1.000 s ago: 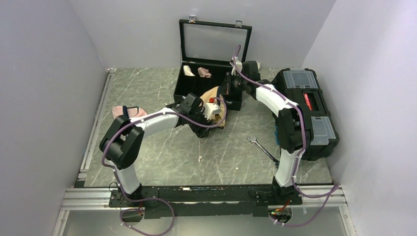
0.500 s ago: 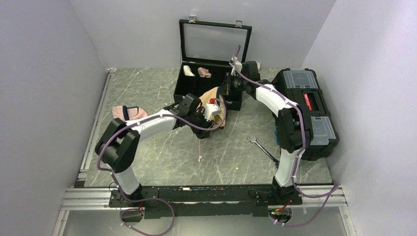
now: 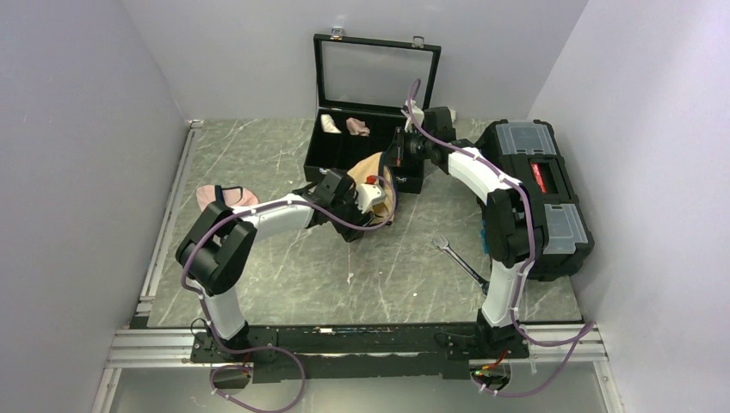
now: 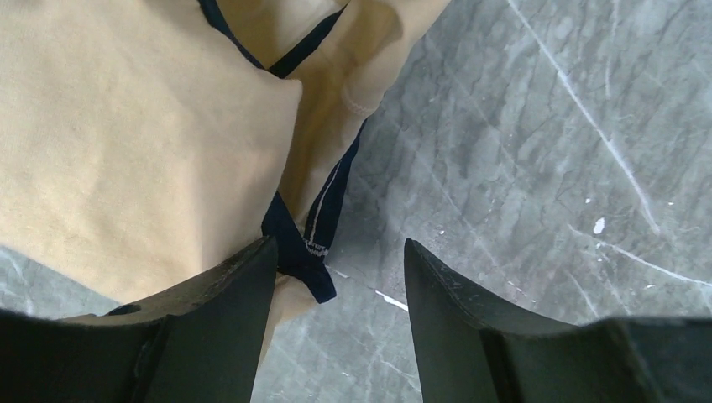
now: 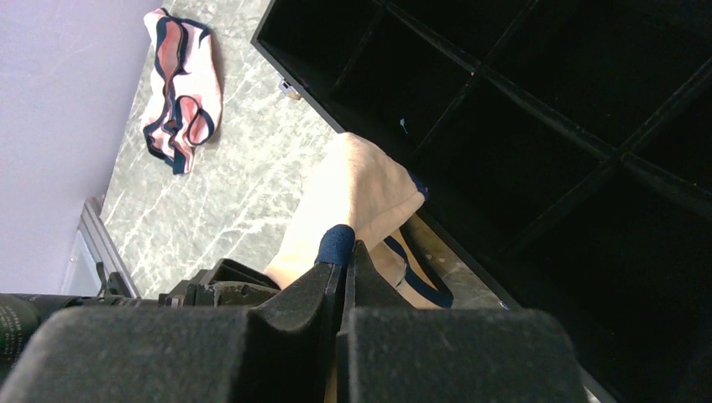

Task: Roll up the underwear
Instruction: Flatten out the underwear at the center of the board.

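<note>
At the left of the overhead view, a pink underwear with dark edging point(image 3: 225, 196) lies on the grey marble tabletop point(image 3: 258, 284), well apart from the work. Moving right, my left gripper point(image 3: 368, 203) hangs low at centre frame, jaws moderately apart and clamping nothing. In its wrist view the tan-beige fabric underwear with thin navy edging point(image 4: 126, 143) fills the upper left. A navy corner lies just beside the finger point(image 4: 210, 336) at lower left, with bare marble showing in the gap. The garment drapes between the two arms, just in front of the black compartment case point(image 3: 312, 153), with its far end lifted. Right of that, my right gripper point(image 3: 399, 155) is pinched tight on the navy hem. I judge the roll barely begun: one end is anchored and the loose end is not yet gathered. Next, I need the left jaws over that loose corner, closing on fabric alone, then turning it toward the held end. A metal wrench point(image 3: 456, 258) and a black toolbox point(image 3: 538, 189) sit farther right.
</note>
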Tool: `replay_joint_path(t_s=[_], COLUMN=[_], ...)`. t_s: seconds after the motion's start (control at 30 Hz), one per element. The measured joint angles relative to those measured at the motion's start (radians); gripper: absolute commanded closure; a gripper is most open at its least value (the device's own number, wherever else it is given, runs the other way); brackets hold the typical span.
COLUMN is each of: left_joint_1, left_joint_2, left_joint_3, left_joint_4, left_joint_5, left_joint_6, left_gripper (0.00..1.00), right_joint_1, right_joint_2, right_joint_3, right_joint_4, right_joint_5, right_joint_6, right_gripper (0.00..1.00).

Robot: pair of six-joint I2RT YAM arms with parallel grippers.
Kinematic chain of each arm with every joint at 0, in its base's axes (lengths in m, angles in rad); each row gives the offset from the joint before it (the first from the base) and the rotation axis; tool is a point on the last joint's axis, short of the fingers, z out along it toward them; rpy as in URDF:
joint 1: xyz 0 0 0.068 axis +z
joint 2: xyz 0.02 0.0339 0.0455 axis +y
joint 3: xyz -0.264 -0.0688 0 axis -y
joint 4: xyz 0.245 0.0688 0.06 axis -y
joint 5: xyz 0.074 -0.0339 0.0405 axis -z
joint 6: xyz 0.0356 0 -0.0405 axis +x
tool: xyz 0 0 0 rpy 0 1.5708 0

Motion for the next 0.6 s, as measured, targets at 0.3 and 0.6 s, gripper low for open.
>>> replay_joint_path(t_s=[0.3, 0.6], left_joint_1=[0.0, 0.0], left_joint_2=[-0.002, 0.001], left_joint_3=[-0.014, -0.016], left_joint_4=[0.018, 0.046], left_joint_5=[-0.081, -0.138], left_joint_6=[0.003, -0.009], left_gripper=[0.4, 0.61], right_joint_1=[0.0, 0.0], right_joint_2=[0.0, 0.003], right_joint_3=[0.0, 0.0], right_joint_4=[0.0, 0.0], right_joint_5=[-0.001, -0.012], right_joint_6=[-0.001, 0.0], right_gripper=[1.0, 1.0])
